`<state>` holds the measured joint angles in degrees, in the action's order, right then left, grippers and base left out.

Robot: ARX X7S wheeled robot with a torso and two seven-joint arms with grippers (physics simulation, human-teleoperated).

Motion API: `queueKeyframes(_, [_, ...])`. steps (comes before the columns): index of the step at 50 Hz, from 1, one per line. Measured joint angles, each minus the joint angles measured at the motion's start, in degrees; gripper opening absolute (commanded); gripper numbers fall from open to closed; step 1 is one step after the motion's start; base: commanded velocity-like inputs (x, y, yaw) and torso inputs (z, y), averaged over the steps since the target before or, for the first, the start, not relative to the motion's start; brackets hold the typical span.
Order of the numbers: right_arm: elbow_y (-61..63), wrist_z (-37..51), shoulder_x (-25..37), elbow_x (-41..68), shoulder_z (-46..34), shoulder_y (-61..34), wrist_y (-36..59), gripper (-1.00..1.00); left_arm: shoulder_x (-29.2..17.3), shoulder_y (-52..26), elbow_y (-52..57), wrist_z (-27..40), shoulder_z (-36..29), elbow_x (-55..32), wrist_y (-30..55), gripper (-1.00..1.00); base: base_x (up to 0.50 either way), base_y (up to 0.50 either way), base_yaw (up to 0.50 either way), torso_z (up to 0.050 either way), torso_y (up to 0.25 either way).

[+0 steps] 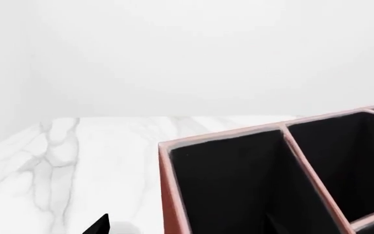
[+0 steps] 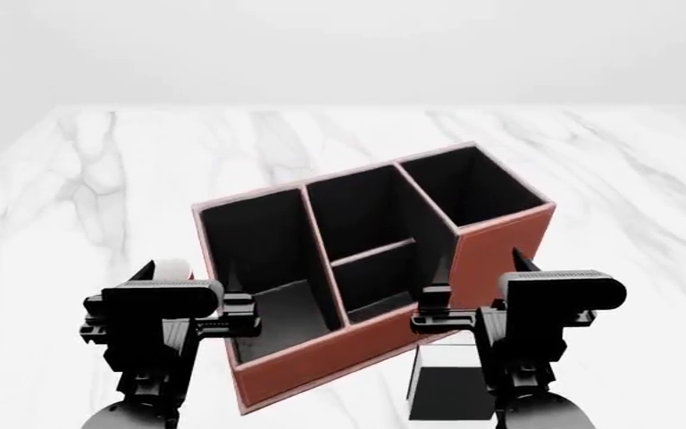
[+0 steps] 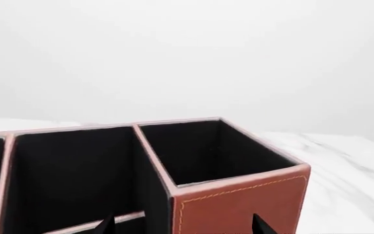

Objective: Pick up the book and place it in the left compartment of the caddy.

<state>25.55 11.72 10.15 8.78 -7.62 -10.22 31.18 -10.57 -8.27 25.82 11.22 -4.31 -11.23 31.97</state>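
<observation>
The reddish-brown caddy (image 2: 486,259) stands skewed in the middle of the marble table. Its left compartment (image 2: 260,255), a long black-lined bay, is empty. The black book (image 2: 453,393) with a pale edge sits on the table by the caddy's near right corner, under my right arm. My right gripper (image 3: 183,226) is open, its fingertips (image 3: 107,225) spread before the caddy's tall square bay (image 3: 206,151). My left gripper (image 1: 183,229) looks open at the caddy's left corner (image 1: 167,185); only one fingertip (image 1: 99,226) shows clearly. Neither holds anything.
A pale rounded object (image 2: 172,267) peeks out behind my left arm (image 2: 153,331), beside the caddy's left wall. My right arm (image 2: 546,322) hangs over the book. The marble tabletop (image 2: 104,179) stretches around the caddy to white walls.
</observation>
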Motion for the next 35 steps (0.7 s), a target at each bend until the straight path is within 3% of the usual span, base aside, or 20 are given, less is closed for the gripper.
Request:
queueKeyframes(18, [0.4,-0.5,0.3,0.2,0.2,0.6,0.2,1.0,-0.5,0.0,0.2,0.7,-0.1,-0.6,-0.1,1.0,0.47,0.0,0.0,0.0,0.001])
queueKeyframes(35, [1.8,-0.7,0.3,-1.4,0.4,1.1,1.8,1.0,-1.0,-0.1,0.8,1.3,-0.3,-1.3,0.3,1.0,0.01,0.0,0.0,0.0,0.0])
